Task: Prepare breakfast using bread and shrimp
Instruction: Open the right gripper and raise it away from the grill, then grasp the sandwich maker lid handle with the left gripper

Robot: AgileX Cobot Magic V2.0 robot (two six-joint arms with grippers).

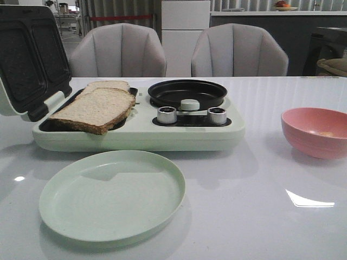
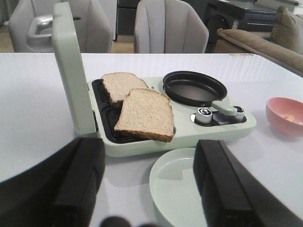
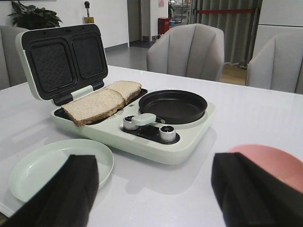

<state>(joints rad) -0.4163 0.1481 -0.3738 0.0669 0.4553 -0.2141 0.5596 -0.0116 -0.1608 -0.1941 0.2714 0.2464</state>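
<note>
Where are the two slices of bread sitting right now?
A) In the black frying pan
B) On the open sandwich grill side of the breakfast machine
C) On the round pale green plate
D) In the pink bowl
B: both slices of bread lie overlapping on the open sandwich grill, while the plate, pan and bowl hold no bread.

Far left: raised lid point(image 1: 30, 57) of breakfast maker point(image 1: 141, 132) blocks approach from that side.
Bread point(image 1: 97, 108): reachable from above and near side.
Near left: plate point(image 1: 111, 195) occupies table point(image 1: 260, 216).
Right: bowl point(image 1: 316, 131).
</note>
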